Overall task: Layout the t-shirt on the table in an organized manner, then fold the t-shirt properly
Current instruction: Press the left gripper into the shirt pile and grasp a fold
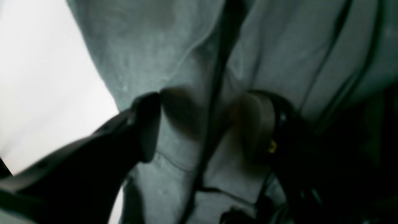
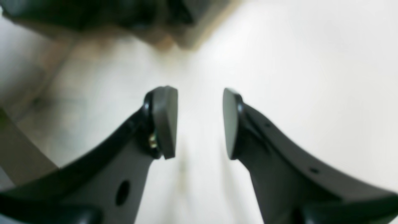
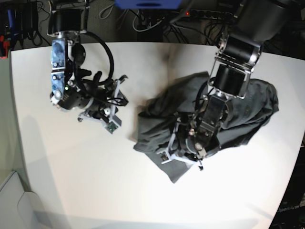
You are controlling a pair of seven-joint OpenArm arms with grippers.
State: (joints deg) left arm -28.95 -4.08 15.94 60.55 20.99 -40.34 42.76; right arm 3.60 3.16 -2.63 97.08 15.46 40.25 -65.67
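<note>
Your t-shirt (image 3: 238,114) lies crumpled on the white table (image 3: 95,181), toward the side of your left arm. Your left gripper (image 1: 202,124) hovers just above it, jaws apart over a fold. Your right gripper (image 2: 200,121) hangs spread and empty. Cables (image 3: 143,19) crowd the far edge.

Dark floor beyond the far edge, strewn with tangled cables (image 3: 143,21); a blue box (image 3: 150,4) among them.

T-shirt (image 3: 248,105): plain dark charcoal-grey, no pattern, reading greenish-grey up close. Tabletop (image 3: 71,181): plain white, glossy. Left claw (image 1: 202,124) and right claw (image 2: 200,121): black arms, the right with dull grey pads (image 2: 166,121).
</note>
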